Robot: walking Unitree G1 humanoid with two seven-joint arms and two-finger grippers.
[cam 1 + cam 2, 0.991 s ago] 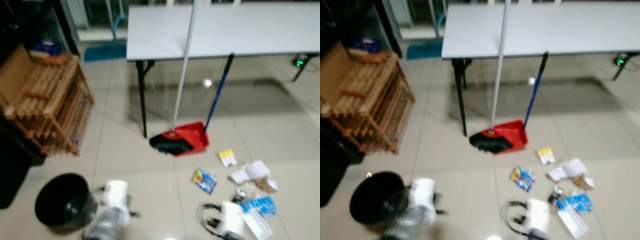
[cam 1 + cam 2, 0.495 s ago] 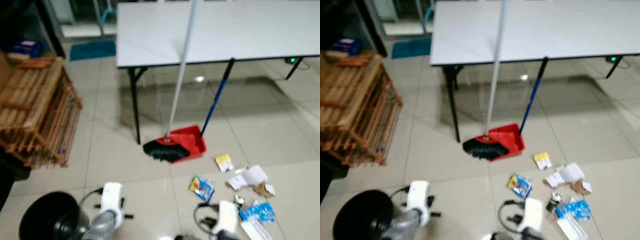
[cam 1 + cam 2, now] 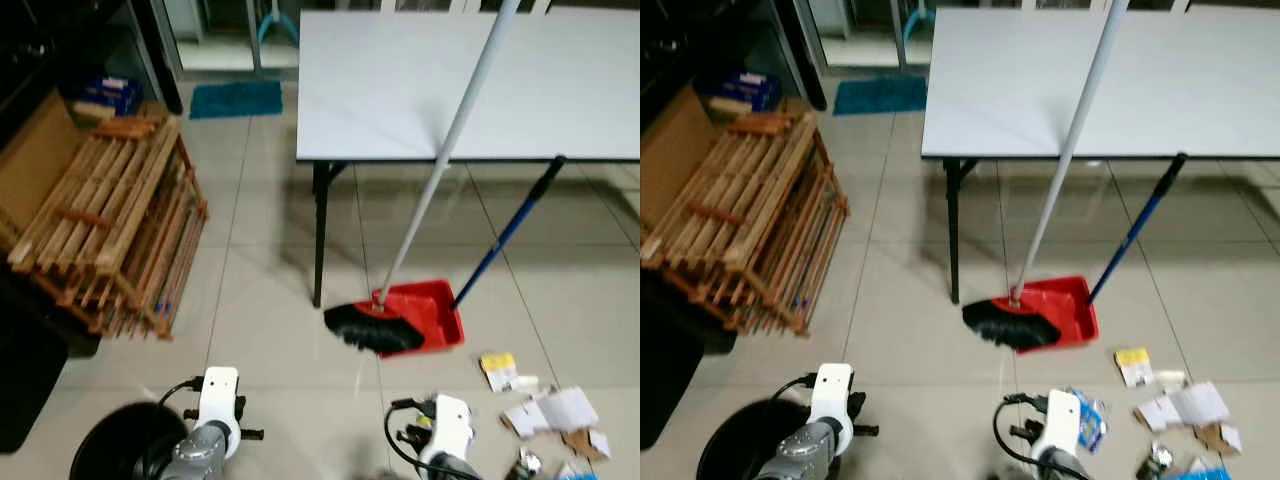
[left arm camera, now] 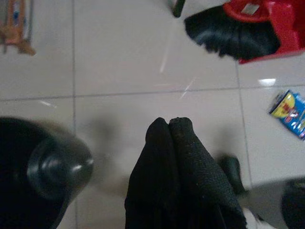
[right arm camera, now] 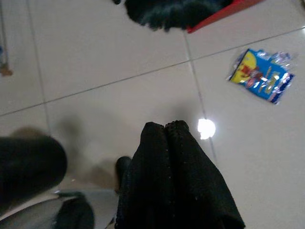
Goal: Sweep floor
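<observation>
Nearest us, the left gripper (image 4: 167, 125) and right gripper (image 5: 164, 129) hang over bare floor (image 3: 260, 330), jaws shut, holding nothing. Beyond lies the litter (image 3: 1185, 405) — then the broom (image 3: 375, 328) in its red dustpan (image 3: 437, 312), leaning on the tabletop (image 3: 400, 90). We judge the approach unfinished — next, reach the broom handle.

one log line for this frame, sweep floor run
stage: approach | broom: leaning on table, head in dustpan | litter: on floor | left gripper: shut | right gripper: shut
</observation>
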